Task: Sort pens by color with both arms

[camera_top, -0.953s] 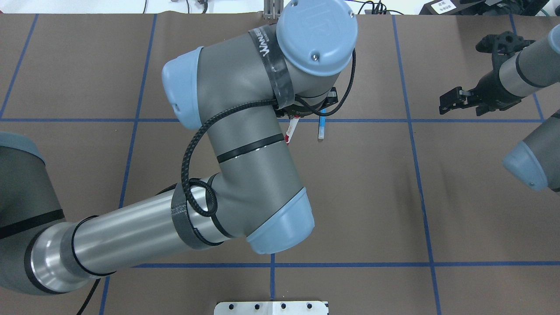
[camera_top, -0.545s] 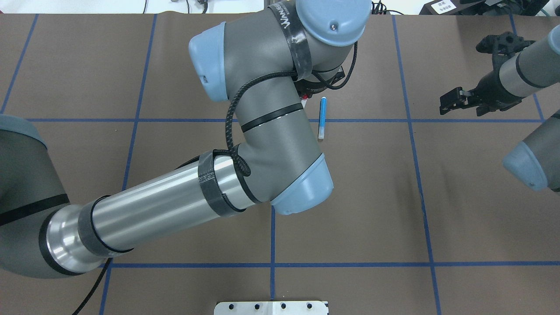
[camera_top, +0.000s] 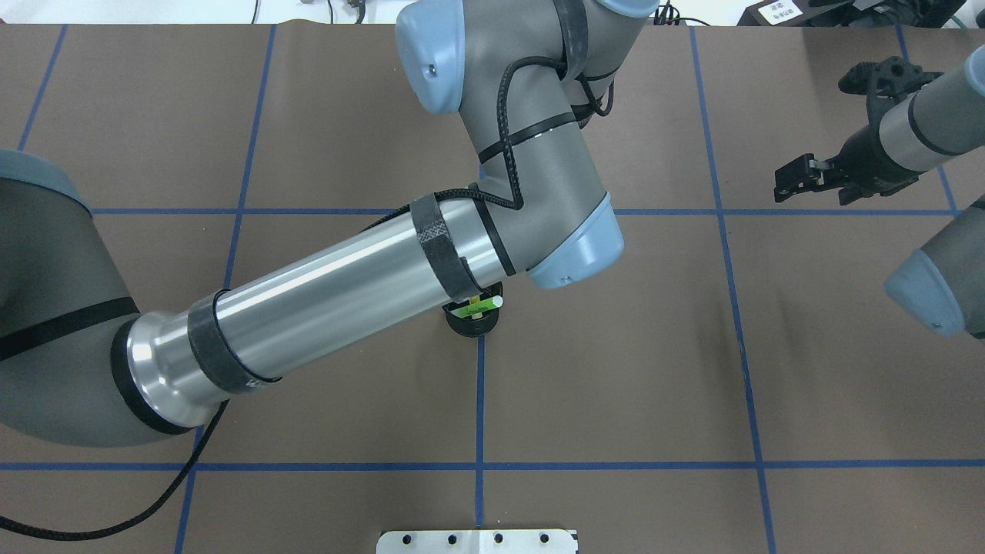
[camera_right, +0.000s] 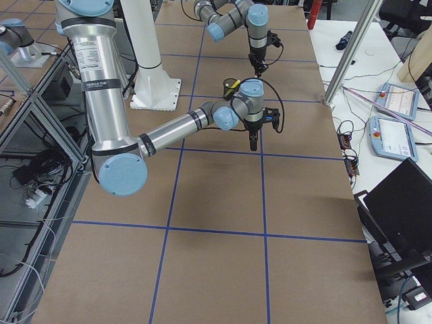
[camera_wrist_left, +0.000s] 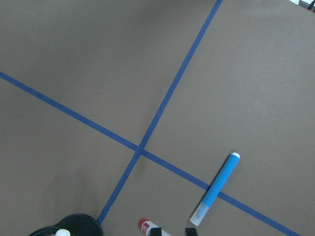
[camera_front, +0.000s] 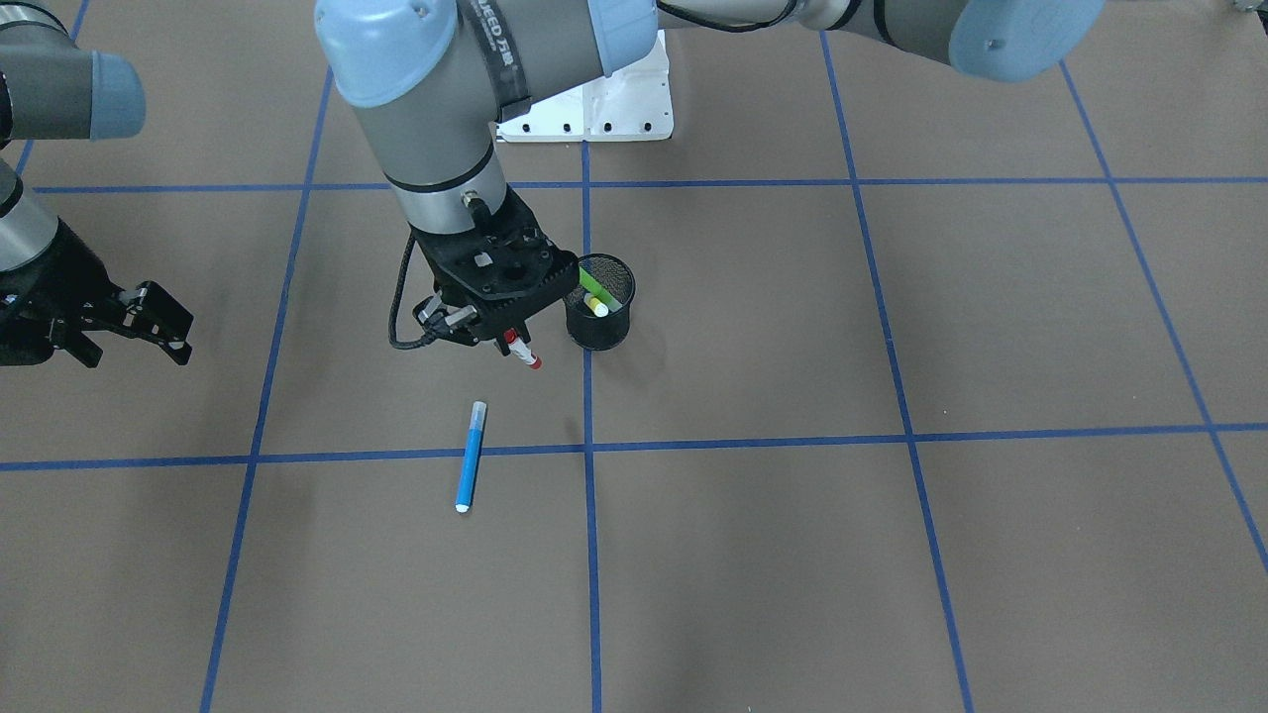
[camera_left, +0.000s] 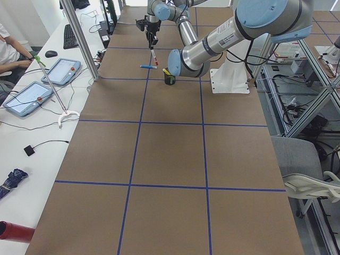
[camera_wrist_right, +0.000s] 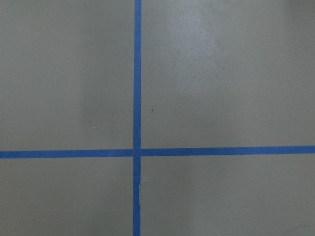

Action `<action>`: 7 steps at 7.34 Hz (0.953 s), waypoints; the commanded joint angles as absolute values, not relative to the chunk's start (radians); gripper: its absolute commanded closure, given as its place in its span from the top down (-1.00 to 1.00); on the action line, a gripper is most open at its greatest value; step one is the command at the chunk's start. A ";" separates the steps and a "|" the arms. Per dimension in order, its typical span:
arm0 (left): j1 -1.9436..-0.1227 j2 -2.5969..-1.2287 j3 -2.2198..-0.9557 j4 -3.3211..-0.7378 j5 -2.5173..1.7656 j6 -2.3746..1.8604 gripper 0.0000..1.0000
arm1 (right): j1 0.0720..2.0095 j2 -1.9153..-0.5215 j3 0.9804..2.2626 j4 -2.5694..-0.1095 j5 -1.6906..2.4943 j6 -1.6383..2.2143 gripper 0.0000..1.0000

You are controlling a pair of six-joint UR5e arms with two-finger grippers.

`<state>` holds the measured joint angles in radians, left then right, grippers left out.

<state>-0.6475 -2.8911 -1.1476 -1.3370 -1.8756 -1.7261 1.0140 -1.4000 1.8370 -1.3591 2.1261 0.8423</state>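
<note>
Grips red-ended pen (camera_front: pixel 524 354) in left gripper (camera_front: pixel 503 333) beside mesh cup (camera_front: pixel 598 335), green pen (camera_front: pixel 593 282) and yellow pen (camera_front: pixel 596 308) inside, blue pen (camera_front: pixel 470 457) lying flat, right gripper (camera_front: pixel 161 324) jaws apart

A robotics lab — long brown table (camera_left: pixel 170 154) gridded with blue tape (camera_left: pixel 170 124), grey touchscreen teach pendants (camera_left: pixel 21 100) and a black keyboard (camera_left: pixel 69 36) on a white bench (camera_left: pixel 42 175).

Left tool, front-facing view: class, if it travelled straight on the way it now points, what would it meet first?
The left tool points down. Its held red-ended pen would probably touch the brown mat first, between the black mesh cup and the blue pen. Depth is unclear.
</note>
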 commanded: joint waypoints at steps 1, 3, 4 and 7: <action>-0.692 -2.917 -0.998 -1.492 -2.002 -1.916 -1.00 | 1.014 -1.397 1.838 -1.359 2.126 0.862 0.96; -0.721 -2.924 -0.924 -1.540 -2.005 -2.024 -1.00 | 1.014 -1.397 1.839 -1.359 2.105 0.864 0.97; -0.730 -2.937 -0.884 -1.537 -2.005 -2.054 -1.00 | 1.014 -1.397 1.841 -1.359 2.099 0.865 0.97; -0.732 -2.988 -0.825 -1.415 -2.057 -2.060 -1.00 | 1.014 -1.397 1.845 -1.359 2.092 0.891 0.97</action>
